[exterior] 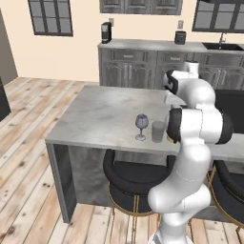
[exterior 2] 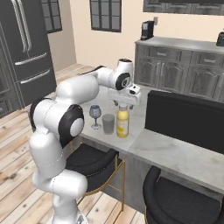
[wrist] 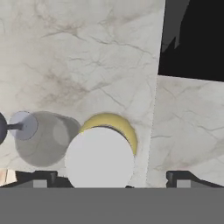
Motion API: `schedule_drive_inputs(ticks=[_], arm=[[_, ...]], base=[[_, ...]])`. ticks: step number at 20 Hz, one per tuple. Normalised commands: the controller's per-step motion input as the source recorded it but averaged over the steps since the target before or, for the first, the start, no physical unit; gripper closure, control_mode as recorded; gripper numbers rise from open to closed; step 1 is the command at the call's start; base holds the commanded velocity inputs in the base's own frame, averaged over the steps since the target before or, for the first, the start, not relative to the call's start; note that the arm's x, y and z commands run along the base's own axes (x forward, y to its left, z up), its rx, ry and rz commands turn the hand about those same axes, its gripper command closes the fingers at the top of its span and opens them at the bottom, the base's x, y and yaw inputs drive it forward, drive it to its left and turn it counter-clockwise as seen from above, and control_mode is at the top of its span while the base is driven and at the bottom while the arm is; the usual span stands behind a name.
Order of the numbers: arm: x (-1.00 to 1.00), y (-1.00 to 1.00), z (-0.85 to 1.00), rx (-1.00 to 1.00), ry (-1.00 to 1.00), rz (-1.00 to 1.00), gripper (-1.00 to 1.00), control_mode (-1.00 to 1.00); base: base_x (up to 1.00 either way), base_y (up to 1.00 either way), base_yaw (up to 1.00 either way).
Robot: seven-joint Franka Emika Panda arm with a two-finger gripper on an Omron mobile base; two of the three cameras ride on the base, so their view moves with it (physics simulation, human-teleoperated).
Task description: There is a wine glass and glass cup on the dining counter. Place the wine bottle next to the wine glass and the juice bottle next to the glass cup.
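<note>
Directly below the spread jaws, the juice bottle [exterior 2: 123, 123] stands free beside the glass cup [exterior 2: 108, 124].

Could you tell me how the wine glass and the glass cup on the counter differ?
The wine glass has a stem, a round foot and a rounded bluish bowl; the glass cup is a stemless, straight-sided grey tumbler. The cup stands right beside the yellow juice bottle; the wine glass stands on the cup's far side. Both are upright and similar in height.
</note>
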Motion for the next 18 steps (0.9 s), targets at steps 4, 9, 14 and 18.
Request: schedule_drive_inputs(ticks=[4, 9, 14, 18], arm=[[-0.32, 0.13, 0.03, 0.0, -0.01, 0.0, -1.0, -1.0], [-0.34, 0.2, 0.0, -0.02, -0.04, 0.0, -1.0, -1.0], [-0.43, 0.21, 0.0, -0.04, -0.06, 0.0, -1.0, -1.0], [-0.52, 0.2, 0.0, -0.13, -0.17, 0.0, -1.0, -1.0]], base=[[0.0, 0.0, 0.0], [0.0, 0.0, 0.0], [0.0, 0.0, 0.0], [0.0, 0.0, 0.0]])
